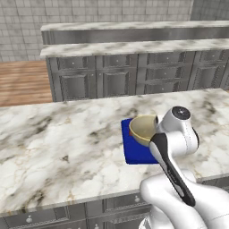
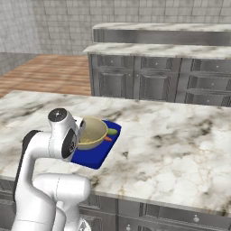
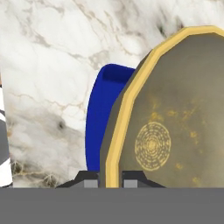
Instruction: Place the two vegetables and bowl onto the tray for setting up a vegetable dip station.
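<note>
That deep yellowish-tan speckled bowl (image 3: 175,122) looks rigid, light and kinda slick, pinched by its thin rim in the 2-finger gripper (image 3: 111,180), hanging tilted over the flat blue tray (image 2: 92,155).

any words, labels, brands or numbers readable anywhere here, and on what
None: no readable text in any view.
The bowl carries only a round yellow pattern on its inside, no letters.
The tray, the marble counter and the cabinet fronts are unmarked.
The round dark cap on the arm shows a pale mark too small to read.
</note>
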### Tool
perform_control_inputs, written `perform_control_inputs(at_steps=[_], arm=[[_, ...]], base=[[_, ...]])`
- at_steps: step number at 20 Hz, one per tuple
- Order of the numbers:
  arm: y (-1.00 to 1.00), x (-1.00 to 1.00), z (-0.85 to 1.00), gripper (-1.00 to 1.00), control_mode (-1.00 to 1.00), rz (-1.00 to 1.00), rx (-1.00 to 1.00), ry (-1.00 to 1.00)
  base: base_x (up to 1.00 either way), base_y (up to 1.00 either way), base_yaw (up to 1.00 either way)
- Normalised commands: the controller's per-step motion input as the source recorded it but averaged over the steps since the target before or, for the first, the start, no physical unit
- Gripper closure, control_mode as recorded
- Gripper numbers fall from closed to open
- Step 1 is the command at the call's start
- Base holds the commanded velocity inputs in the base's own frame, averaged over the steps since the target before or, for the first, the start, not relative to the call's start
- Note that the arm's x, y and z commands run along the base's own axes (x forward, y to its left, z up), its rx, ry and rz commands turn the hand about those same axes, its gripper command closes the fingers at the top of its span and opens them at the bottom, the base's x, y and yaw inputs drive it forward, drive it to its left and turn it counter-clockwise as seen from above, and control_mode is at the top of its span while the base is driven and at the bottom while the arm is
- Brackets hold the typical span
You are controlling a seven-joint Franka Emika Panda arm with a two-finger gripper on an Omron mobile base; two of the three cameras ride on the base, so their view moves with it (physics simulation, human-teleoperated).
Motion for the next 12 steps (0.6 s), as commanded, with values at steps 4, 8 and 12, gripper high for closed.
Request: perform_control_inputs(at_steps=[4,8,12], arm=[[-0.03,0.0,-0.17,1.0,-1.0,0.0,-0.01,0.0],[0.0,0.0,-0.3,1.0,-1.0,0.0,-0.03,0.0],[-0.03,0.0,-0.27,1.0,-1.0,0.0,-0.02,0.0]], base=[[0.0,0.0,0.0],[0.0,0.0,0.0],[0.0,0.0,0.0]])
